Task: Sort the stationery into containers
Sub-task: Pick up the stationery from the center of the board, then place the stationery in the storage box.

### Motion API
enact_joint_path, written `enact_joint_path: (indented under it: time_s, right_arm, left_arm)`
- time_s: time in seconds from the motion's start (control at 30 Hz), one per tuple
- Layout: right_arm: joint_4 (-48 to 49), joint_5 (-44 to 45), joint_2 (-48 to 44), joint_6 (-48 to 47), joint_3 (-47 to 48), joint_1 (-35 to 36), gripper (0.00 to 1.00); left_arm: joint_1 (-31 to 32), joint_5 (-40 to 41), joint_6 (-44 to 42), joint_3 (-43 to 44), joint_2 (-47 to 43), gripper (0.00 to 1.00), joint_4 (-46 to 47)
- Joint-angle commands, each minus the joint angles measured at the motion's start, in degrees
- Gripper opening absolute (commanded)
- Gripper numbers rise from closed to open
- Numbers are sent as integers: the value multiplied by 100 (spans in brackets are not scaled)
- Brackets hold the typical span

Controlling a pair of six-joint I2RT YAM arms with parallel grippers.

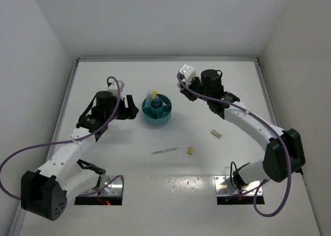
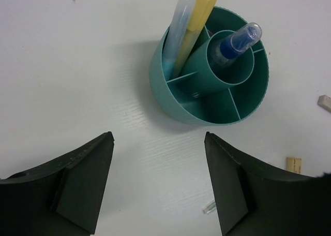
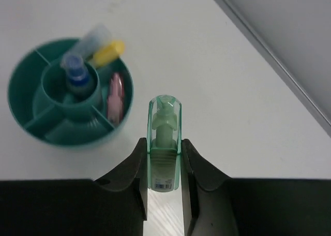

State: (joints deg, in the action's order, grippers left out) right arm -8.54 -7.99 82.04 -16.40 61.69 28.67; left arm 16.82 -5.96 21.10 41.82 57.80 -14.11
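The teal round organiser [image 1: 156, 109] stands mid-table. It also shows in the left wrist view [image 2: 209, 65] and the right wrist view [image 3: 70, 93]. A blue-capped tube [image 2: 238, 42] stands in its central well. A yellow stick [image 2: 196, 18] and a pale blue stick [image 2: 178, 24] lean in one outer compartment. A pink stick [image 3: 115, 96] lies in another. My right gripper [image 3: 163, 143] is shut on a mint-green stick [image 3: 164, 127], held above the table to the right of the organiser. My left gripper [image 2: 159, 137] is open and empty, just left of the organiser.
A thin green pen [image 1: 165, 151] lies on the table in front of the organiser. A tan block [image 1: 191, 150] lies beside it and a beige piece [image 1: 216, 134] lies further right. White walls border the table on the left, back and right.
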Motion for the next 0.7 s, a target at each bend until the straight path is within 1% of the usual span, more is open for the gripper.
enact_joint_path:
  time_s: [0.0, 0.03, 0.1, 0.13, 0.2, 0.23, 0.3, 0.33, 0.43, 0.67]
  right_arm:
    - [2555, -799, 267, 971, -623, -1, 0]
    - [2663, -1175, 730, 1416, -545, -1, 0]
    - [2542, -1555, 1294, 1919, 139, -1, 0]
    - [2602, -1939, 1541, 2357, 516, -1, 0]
    - [2690, -2118, 2128, 2493, 913, -1, 0]
    - [2551, -2206, 2323, 2493, 1428, -1, 0]
    - [2113, -2513, 2797, 2423, 1897, -1, 0]
    - [2110, -2515, 2887, 2423, 2091, -1, 0]
    - [1996, -2400, 3019, 2335, 2206, -1, 0]
    - [2189, -2541, 3020, 2203, 1610, -63, 0]
  left_arm:
    - [-47, 24, -27, 98, -58, 77, 84]
    - [-47, 24, -27, 98, -58, 77, 84]
    - [-47, 24, -27, 98, -58, 77, 84]
    - [-47, 85, -27, 98, -58, 77, 84]
    - [-47, 86, -27, 98, -58, 77, 84]
    - [-47, 86, -27, 98, -58, 77, 84]
    - [-47, 147, -27, 98, -58, 77, 84]
    - [-47, 147, -27, 98, -58, 77, 84]
    - [-47, 147, -79, 98, 3, 77, 84]
    - [-47, 147, -80, 98, 56, 77, 84]
